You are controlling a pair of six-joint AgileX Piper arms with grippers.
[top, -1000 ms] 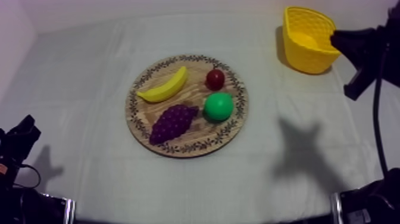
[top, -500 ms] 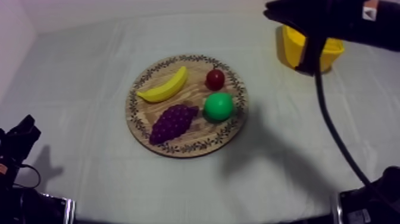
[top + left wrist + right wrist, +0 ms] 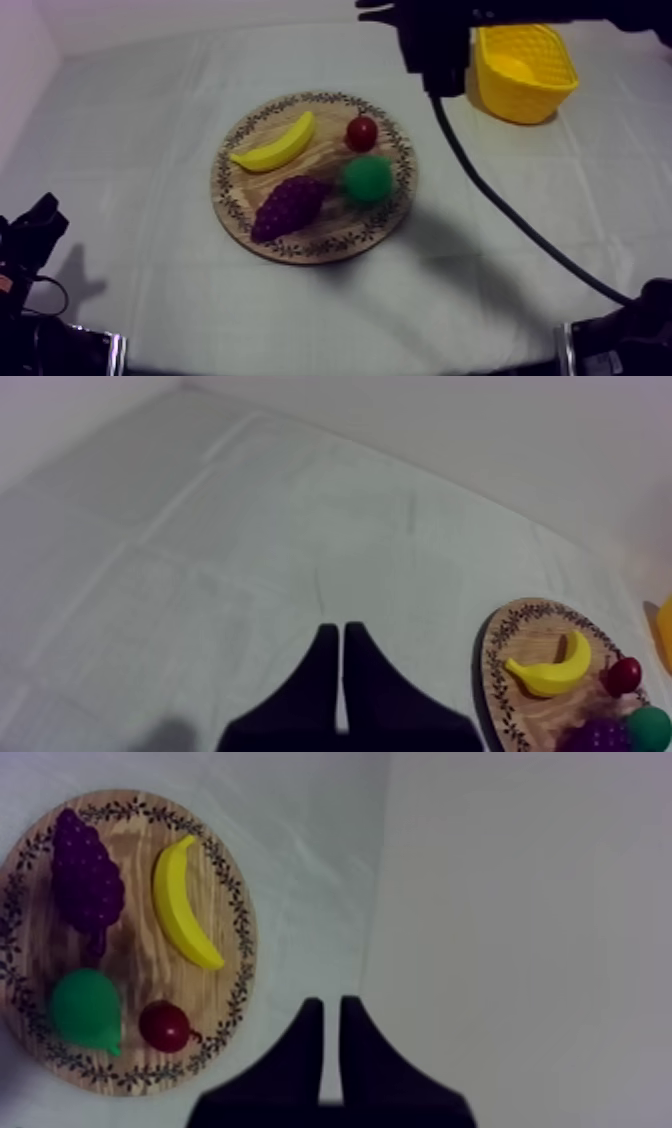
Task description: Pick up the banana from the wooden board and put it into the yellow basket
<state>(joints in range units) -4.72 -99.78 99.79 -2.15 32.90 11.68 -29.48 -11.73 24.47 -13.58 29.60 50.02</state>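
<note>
Banana (image 3: 276, 147) on wooden board (image 3: 338, 222), right end effector (image 3: 331, 1004) apart

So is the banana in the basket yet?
Out. The banana lies on the wooden board, and the yellow basket stands apart from the board.

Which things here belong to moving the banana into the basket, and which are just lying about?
For the job: banana, wooden board, yellow basket.
Lying about: grapes, pear, small red fruit.

Grey-white cloth (image 3: 150, 120), creased in grid; plain pale wall (image 3: 500, 436) behind; soft dim light.
</note>
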